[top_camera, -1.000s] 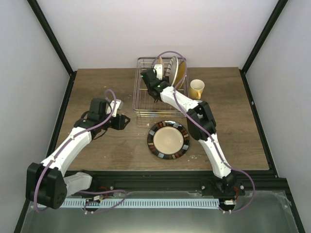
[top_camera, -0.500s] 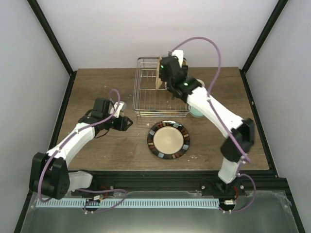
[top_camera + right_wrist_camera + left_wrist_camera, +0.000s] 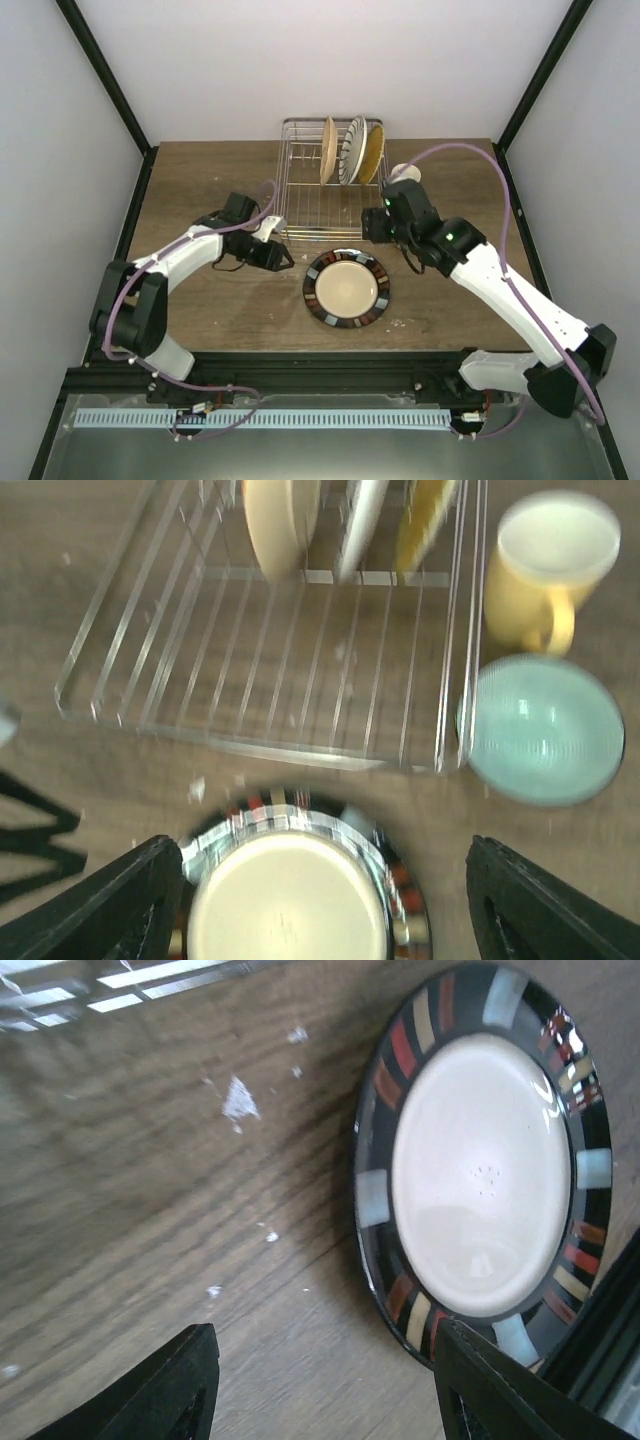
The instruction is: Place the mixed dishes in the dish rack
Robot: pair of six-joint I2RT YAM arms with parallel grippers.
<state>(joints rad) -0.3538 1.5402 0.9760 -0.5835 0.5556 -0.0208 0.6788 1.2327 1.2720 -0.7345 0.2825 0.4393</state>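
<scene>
- the right arm has drawn back from above the far right corner of the dish rack [image 3: 286, 190]. it now reaches over the right half of the desk [image 3: 190, 190], with the right gripper [image 3: 374, 224] by the rack's near right corner.
- the left gripper [image 3: 276, 256] has slid toward the middle of the desk and lies close to the rack's near left corner.
- the right claw is spread wide and the left is part open, with nothing between the fingers.
- the dark-rimmed plate [image 3: 346, 288] lies flat midway along the near edge, just in front of the rack. it has a glossy black rim with red, tan and pale blue-grey blocks, and a cream centre.
- the rack is silver wire and sits at the middle of the far edge.
- three plates stand on edge at the rack's far right end: the beige plate [image 3: 327, 164], the striped plate [image 3: 352, 163] and the yellow plate [image 3: 372, 155].
- the yellow mug [image 3: 545, 575] and the mint-green bowl [image 3: 545, 728] sit just beside the rack's right side, the mug upright and nearer the far edge.
</scene>
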